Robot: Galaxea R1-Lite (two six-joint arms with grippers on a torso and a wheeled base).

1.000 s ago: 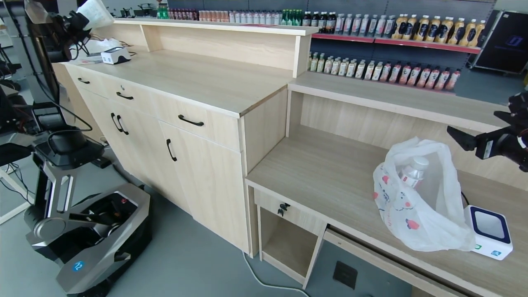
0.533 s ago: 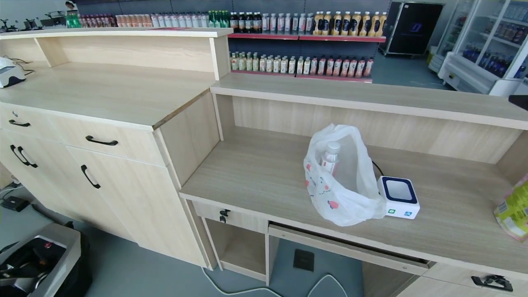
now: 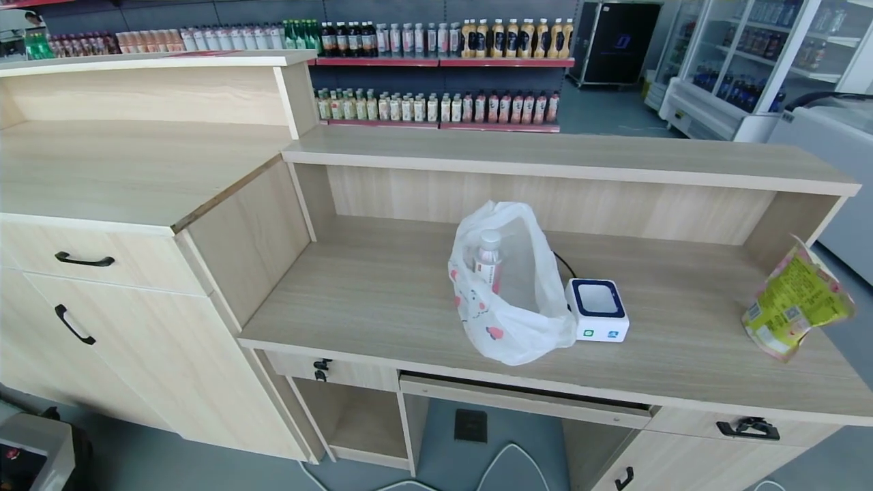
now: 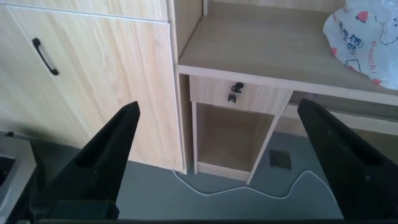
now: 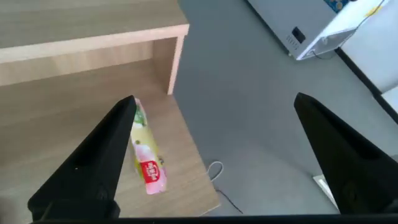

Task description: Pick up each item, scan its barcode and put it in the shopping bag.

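I judged yellow-green plastic snack pouch point(image 3: 794, 300) on pale wooden tabletop point(image 3: 382, 300) lightweight, crinkly, slippery; I'd pinch its sealed edge. My left claw point(image 4: 217, 155) and right claw point(image 5: 214, 155) gaped wide, empty.

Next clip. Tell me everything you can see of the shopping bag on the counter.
The shopping bag is thin white plastic, slightly see-through, printed with small red and dark figures. It stands slumped on the lower counter with its handles raised and its mouth open upward. A bottle with a white cap and a red-and-white label stands upright inside it. The bag's side toward the robot's right appears to rest against a white scanner box.
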